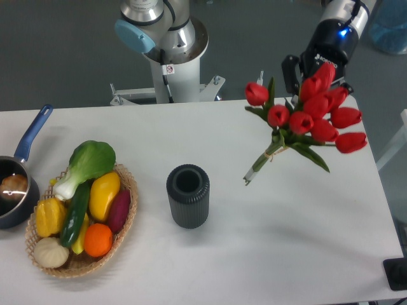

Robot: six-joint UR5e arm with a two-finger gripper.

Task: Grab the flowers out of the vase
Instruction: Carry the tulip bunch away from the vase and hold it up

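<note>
The flowers (310, 119), a bunch of red tulip buds with green leaves, hang tilted at the right, out of the vase, with the stem ends (253, 171) pointing down to the left. My gripper (316, 82) comes in from the top right and is closed around the bud end of the bunch. One dark finger (291, 73) shows left of the buds; the fingertips are hidden behind them. The vase (188, 196), a short dark ribbed cylinder, stands upright with nothing in it at the table's middle, left of and below the bunch.
A wicker basket (124, 219) of vegetables and fruit lies at the left front. A blue-handled saucepan (18, 184) sits at the far left edge. The arm's base (166, 47) stands behind the table. The table's right edge is close to the bunch.
</note>
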